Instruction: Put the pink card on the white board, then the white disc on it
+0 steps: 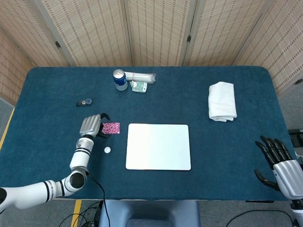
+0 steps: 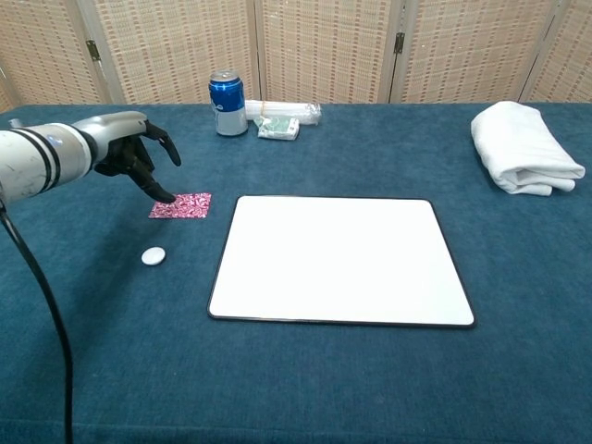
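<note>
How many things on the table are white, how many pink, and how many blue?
White: 3, the board, the disc and the folded towel.
Pink: 1, the card.
Blue: 1, the can.
Total of these: 5.

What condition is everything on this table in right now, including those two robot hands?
Small pink patterned card: flat on the cloth, beside the board.
Small white round disc: on the cloth, untouched.
White rectangular board: flat, bare.
Blue drink can: upright.
White folded towel: folded.
Left hand: fingers apart, a fingertip at the card's edge.
Right hand: fingers apart, holding nothing.
</note>
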You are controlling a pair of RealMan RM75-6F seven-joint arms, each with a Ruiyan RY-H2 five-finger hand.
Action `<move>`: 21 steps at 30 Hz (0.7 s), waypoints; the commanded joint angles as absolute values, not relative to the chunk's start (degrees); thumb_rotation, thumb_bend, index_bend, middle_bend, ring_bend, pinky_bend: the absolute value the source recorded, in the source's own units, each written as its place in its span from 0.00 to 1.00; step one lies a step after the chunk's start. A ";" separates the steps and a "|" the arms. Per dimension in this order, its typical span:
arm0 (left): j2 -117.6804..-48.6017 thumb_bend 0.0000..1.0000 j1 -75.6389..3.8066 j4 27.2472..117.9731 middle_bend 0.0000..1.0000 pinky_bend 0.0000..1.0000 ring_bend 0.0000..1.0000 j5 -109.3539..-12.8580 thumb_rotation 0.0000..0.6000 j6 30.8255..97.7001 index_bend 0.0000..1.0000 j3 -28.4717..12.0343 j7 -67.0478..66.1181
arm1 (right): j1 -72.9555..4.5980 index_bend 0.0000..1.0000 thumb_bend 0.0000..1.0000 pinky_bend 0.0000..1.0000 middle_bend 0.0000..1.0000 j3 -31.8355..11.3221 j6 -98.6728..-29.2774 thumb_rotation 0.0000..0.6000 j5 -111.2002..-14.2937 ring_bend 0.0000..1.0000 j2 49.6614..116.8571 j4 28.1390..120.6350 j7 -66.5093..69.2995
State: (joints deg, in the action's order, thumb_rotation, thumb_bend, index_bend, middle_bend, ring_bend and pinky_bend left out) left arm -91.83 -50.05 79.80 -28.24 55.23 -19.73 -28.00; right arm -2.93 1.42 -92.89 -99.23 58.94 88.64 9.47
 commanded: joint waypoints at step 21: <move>-100.07 0.22 -51.81 66.46 1.00 1.00 1.00 -30.63 1.00 51.69 0.40 -19.26 -23.75 | -2.88 0.00 0.25 0.00 0.00 1.11 -92.72 1.00 -98.55 0.00 58.78 88.76 9.59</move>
